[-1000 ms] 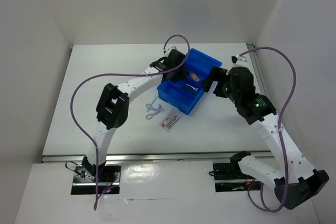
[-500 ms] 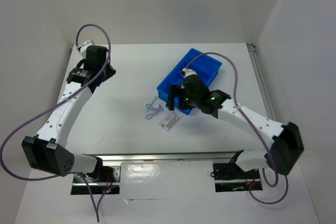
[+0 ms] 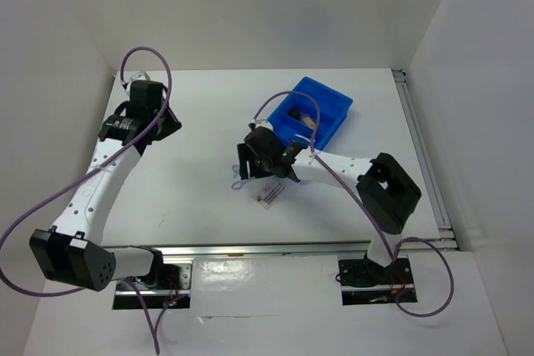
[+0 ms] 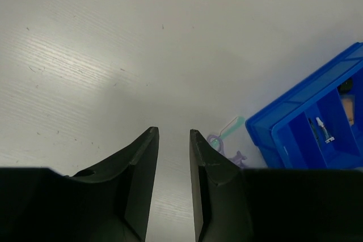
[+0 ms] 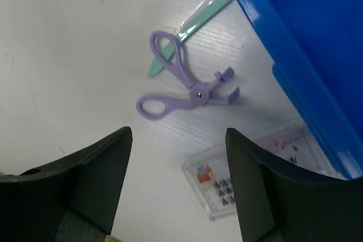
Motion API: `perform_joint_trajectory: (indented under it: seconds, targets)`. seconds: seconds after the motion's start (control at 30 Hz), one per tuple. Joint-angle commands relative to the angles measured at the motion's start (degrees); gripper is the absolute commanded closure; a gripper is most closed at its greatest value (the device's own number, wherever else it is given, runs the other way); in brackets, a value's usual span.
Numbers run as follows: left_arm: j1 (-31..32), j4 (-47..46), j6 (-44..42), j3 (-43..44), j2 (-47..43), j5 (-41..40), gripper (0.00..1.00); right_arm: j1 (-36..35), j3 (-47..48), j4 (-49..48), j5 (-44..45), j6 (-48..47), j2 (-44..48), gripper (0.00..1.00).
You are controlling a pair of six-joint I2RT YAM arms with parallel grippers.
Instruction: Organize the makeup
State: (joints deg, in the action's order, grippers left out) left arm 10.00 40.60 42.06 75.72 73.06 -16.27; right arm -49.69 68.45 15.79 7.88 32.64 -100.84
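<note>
The lilac looped tool lies on the table with a pale green handle beside it; it also shows in the left wrist view. The flat white packet with red print lies just in front of it. My right gripper is open wide and empty, hovering over these two. The tan piece and a dark piece lie in the blue tray. My left gripper is far left, open a little and empty.
The blue compartment tray stands right of the tool, its near wall close to my right gripper. White walls enclose the table at the back and sides. A metal rail runs along the near edge.
My left arm has swung from over the tray to the far left of the table. My right arm has moved from right of the tray to over the lilac tool and packet.
</note>
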Motion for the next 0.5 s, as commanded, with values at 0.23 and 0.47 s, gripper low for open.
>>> perform_joint_trajectory:
  seconds: [0.23, 0.47]
  targets:
    - [-0.33, -1.84, -1.02, -2.16, 0.60, 2.12, 0.58, 0.03, 5.21, -4.72, 9.08, 1.90, -5.95, 0.45]
    - [-0.33, -1.84, -1.55, -2.16, 1.65, 2.65, 0.59, 0.03, 7.66, -2.18, 12.34, 2.43, -8.84, 0.48]
